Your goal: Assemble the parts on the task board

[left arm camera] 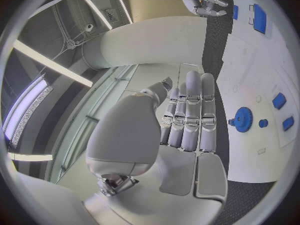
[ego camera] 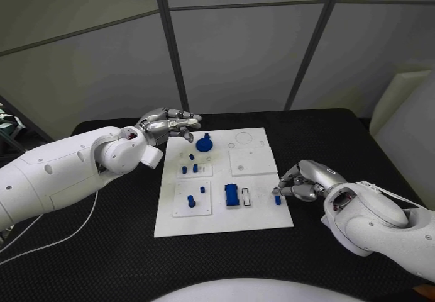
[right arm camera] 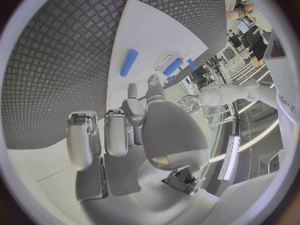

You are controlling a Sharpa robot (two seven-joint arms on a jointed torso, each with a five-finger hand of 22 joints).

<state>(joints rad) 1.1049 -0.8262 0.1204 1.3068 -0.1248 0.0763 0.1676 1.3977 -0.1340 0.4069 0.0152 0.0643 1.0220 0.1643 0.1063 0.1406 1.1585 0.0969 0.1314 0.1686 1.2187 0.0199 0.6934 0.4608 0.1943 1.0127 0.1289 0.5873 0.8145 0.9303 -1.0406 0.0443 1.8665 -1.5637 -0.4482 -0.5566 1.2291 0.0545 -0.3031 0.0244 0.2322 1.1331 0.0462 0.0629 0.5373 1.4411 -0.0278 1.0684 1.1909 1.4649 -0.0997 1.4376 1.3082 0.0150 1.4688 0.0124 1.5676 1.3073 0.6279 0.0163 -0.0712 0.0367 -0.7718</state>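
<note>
Two silver hands sit at opposite sides of the white task board (ego camera: 222, 211), which lies flat in the middle of the black desk (ego camera: 326, 135).

Left hand (ego camera: 170, 124): positioned over the far-left corner of the task board. Its fingers (left arm camera: 190, 115) lie side by side and bent inward. Nothing is visible between them. The left wrist view shows them just beside the blue gear (left arm camera: 243, 119), apart from it.

Right hand (ego camera: 303, 181): positioned at the right edge of the task board, level with its near half. Its fingers (right arm camera: 119, 132) are curled inward and no part is visible in them. The fingertips do not touch the board edge.

Parts on the task board:
- Blue gear (ego camera: 205, 145), near the far-left corner, with a small knob on top.
- Several small blue pegs (ego camera: 190, 168), on the inset plate just nearer than the gear.
- One upright blue peg (ego camera: 191, 201), on the near-left inset plate, with a smaller one beside it.
- One blue cylinder (ego camera: 232, 194), lying flat near the middle of the near half.
- One narrow pale piece (ego camera: 246, 196), just beside the cylinder on its right.
- One small blue piece (ego camera: 275, 200), near the right edge, close to the right hand.

A blank inset plate (ego camera: 251, 160) occupies the far-right quarter of the board.
</note>
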